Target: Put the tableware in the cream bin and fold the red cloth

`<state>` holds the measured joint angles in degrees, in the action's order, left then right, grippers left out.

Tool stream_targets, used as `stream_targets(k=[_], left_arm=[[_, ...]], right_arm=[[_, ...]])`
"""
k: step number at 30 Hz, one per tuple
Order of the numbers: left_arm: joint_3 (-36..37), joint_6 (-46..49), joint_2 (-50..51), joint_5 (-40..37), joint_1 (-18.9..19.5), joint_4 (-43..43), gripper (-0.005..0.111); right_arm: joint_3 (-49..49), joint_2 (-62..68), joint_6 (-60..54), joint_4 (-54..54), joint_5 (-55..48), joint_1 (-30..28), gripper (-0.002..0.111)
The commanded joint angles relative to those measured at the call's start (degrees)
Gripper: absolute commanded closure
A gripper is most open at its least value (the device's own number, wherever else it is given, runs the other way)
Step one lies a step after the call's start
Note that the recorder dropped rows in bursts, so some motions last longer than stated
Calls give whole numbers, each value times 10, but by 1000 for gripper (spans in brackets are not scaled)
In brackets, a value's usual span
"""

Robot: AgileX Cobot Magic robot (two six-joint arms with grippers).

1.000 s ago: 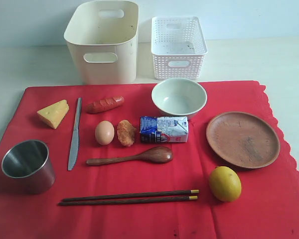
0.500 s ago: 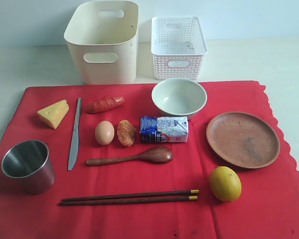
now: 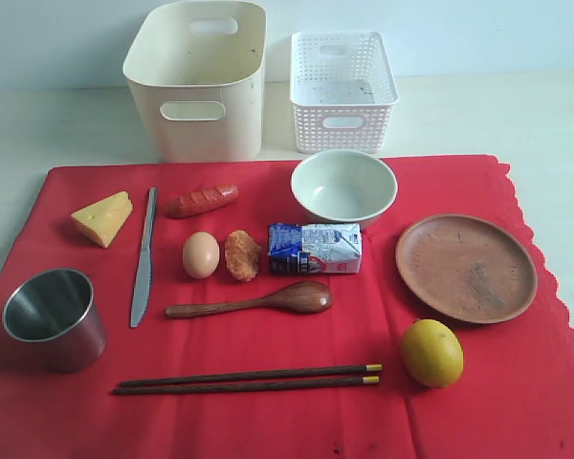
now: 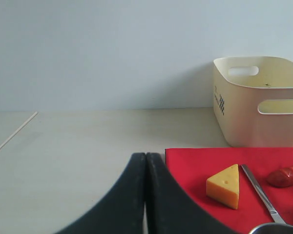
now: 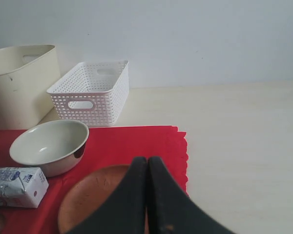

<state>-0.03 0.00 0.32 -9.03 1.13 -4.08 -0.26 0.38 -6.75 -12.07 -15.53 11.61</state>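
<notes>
Change: nothing has moved since a second ago; we find every item on the table (image 3: 555, 115) lying where it lay.
Left gripper (image 4: 145, 161): we see its black jaws pressed together with nothing between them, poised over bare table.
Red cloth (image 3: 478, 411): spread flat and unfolded; one corner begins just beside the left gripper's tips, and the scalloped edge runs just past the right gripper.
Cream bin (image 4: 254, 112): upright off the cloth, well ahead of the left gripper, beyond the cloth's far edge.
Table knife (image 4: 261, 192): flat on the cloth, ahead of the left gripper and toward the table's middle, between the cheese (image 4: 224, 186) and the sausage (image 4: 285, 175).
Steel cup (image 4: 278, 228): we catch only its rim, close beside the left gripper at the knife's near end.
Right gripper (image 5: 147, 163): jaws closed on each other, empty.
Brown plate (image 5: 95, 200): on the cloth, just under and beside the right gripper's tips.
Pale green bowl (image 5: 49, 146): upright, ahead of the right gripper toward the table's middle, with the milk carton (image 5: 17, 187) just beside it.
White basket (image 5: 90, 95): farther ahead of the right gripper, beyond the bowl, next to the cream bin.
Wooden spoon (image 3: 253, 302) and chopsticks (image 3: 249, 379): mid-cloth, between the two grippers' sides; we cannot place them closer.
</notes>
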Motion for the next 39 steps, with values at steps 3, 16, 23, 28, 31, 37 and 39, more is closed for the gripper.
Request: stream_targets(k=[3,16,23,28,31,37,39], left_arm=[[0,0,-3,2,1,-1,107],[0,0,-3,2,1,-1,107],[0,0,-3,2,1,-1,107],[0,0,-3,2,1,-1,107],[0,0,-3,2,1,-1,107],[0,0,-3,2,1,-1,107],[0,0,-3,2,1,-1,107]], right_arm=[[3,-4,-7,5,2,1,108],[3,-4,72,-98,337,1,108],[-64,10,106,-20,375,1,108],[-117,106,233,106,370,1,108],[-145,186,359,261,378,1,108],[-216,364,647,608,462,1,108],[-245,432,722,687,488,1,108]])
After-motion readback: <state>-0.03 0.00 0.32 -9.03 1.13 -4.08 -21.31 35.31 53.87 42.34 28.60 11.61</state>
